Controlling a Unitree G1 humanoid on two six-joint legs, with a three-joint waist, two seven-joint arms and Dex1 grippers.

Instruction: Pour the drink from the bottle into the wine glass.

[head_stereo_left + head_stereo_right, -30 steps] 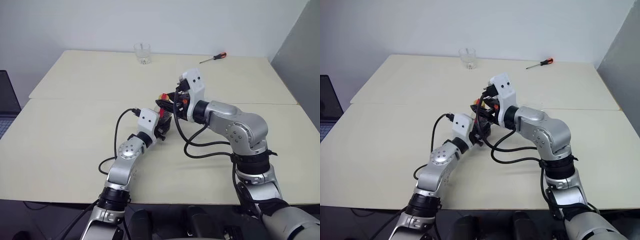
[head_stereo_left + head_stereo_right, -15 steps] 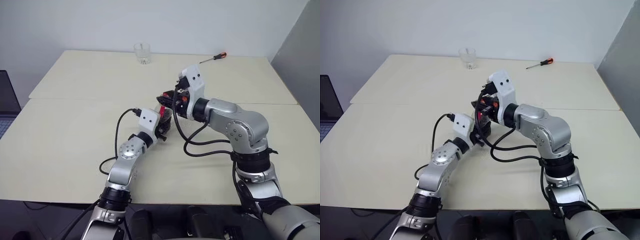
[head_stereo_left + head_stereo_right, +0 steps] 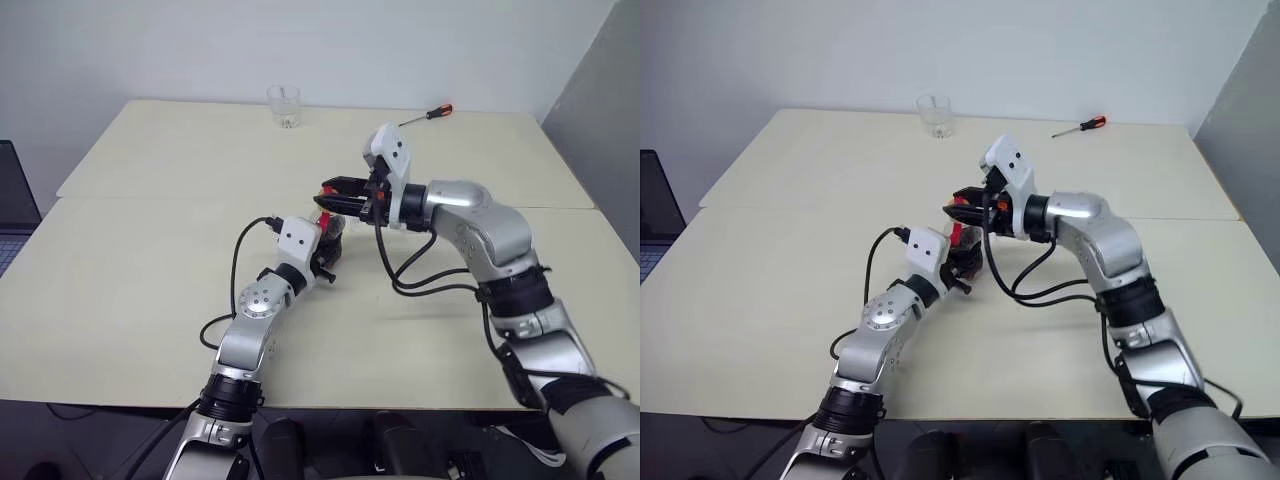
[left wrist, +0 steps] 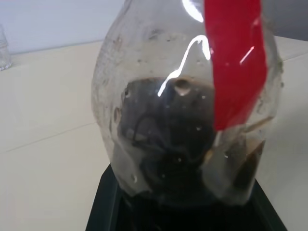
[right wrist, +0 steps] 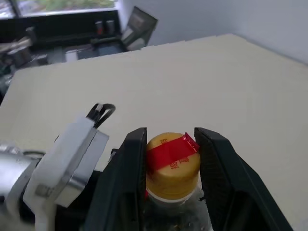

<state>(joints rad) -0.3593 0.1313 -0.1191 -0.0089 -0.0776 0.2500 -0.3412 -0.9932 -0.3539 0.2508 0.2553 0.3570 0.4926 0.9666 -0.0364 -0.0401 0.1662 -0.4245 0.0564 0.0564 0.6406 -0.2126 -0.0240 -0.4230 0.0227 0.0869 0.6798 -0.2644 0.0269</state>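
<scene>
Our left gripper (image 3: pixel 325 248) clamps the bottle (image 4: pixel 185 110) by its body, upright above the table (image 3: pixel 150 250), steadying it. Our right gripper (image 5: pixel 168 159) pinches the yellowish cap (image 5: pixel 172 163), probably to unscrew it; a tumbler (image 3: pixel 284 107) stands well beyond the bottle

The right gripper (image 5: pixel 169 159) has the bottle's cap (image 5: pixel 172 164) filling the gap between its jaws, and the left gripper (image 3: pixel 328 248) stands directly beneath it. Beyond both grippers, bare table (image 3: pixel 180 160) lies open, apart from a tumbler (image 3: pixel 284 107) and a screwdriver (image 3: pixel 427 116) at its far edge.
</scene>
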